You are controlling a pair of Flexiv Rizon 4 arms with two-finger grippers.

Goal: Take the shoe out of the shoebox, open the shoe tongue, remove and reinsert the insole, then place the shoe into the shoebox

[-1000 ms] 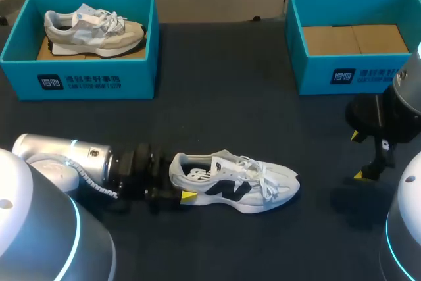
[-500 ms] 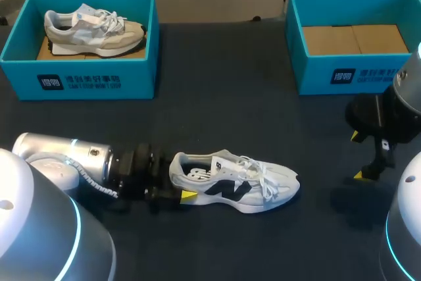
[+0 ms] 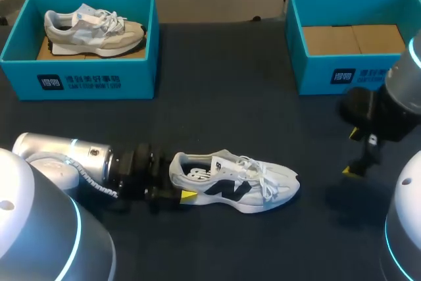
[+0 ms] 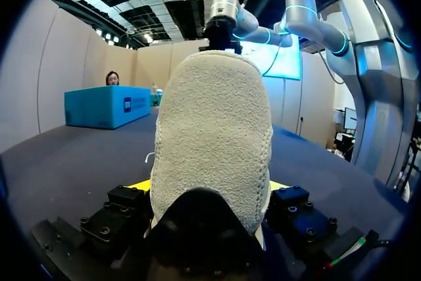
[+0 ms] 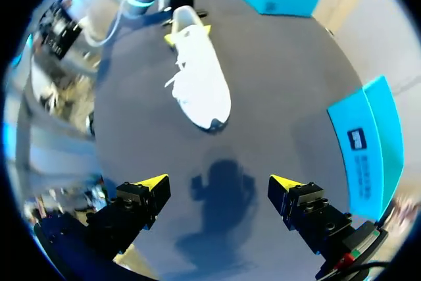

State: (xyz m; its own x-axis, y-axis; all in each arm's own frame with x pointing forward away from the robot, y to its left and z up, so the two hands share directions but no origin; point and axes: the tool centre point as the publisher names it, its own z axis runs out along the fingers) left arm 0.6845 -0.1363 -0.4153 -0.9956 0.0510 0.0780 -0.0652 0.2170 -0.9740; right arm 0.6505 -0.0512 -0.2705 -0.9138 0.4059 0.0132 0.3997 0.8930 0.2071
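Your dark table [image 3: 230,97] fills the head view. Your left arm [image 3: 66,159] comes in from the lower left of the frame and lies low along the table. Your right arm [image 3: 404,90] comes in at the right edge.

In the upper left corner stands a teal shoebox [image 3: 79,82] holding a beige shoe [image 3: 92,27], which rests on its sole with the toe pointing right. In the upper right stands the second shoebox [image 3: 342,74], with a cardboard liner [image 3: 355,39] showing in it.

The white shoe [image 3: 237,182] stands on its sole on the table at lower centre, outside both boxes. Its heel is to the left and its toe to the right, and its laces lie loose across the top.

Your left gripper [image 4: 209,187] is clamped on the shoe's heel, one yellow-tipped finger at each side. Your right gripper [image 5: 220,182] hangs above the table at mid right, well apart from the shoe's toe. Its fingers are spread wide with nothing between them.
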